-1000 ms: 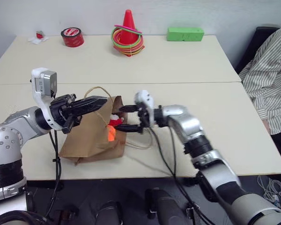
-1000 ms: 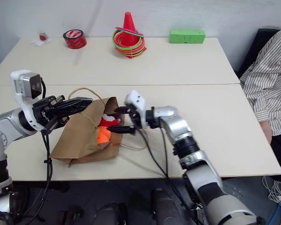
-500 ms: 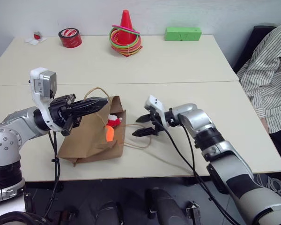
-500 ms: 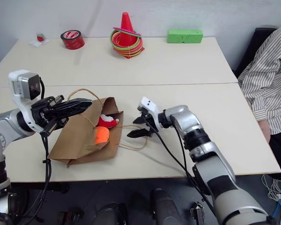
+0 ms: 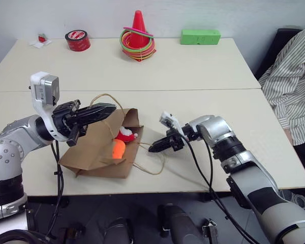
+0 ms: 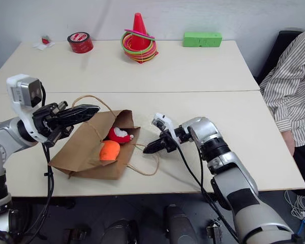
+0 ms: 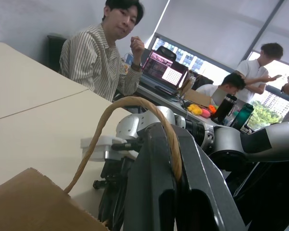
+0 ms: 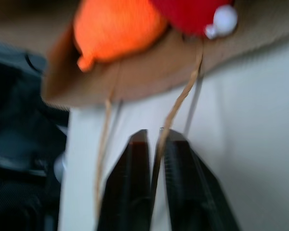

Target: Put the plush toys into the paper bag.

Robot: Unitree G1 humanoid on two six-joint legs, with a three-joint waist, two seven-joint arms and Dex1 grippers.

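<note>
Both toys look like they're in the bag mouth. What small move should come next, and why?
Probably lift the right gripper, shut on the lower handle, to stand the brown paper bag up. The bag lies on its side, its upper handle pinched in the left gripper, and the round red-and-white plush toy and orange plush toy sit just inside the open mouth.

Both arms were silver-grey metal with black joint bands. Each gripper, left (image 5: 108, 108) and right (image 5: 153, 148), had two black fingers. A white camera box (image 5: 42, 89) sat on each wrist, with black cables trailing along the arms.
</note>
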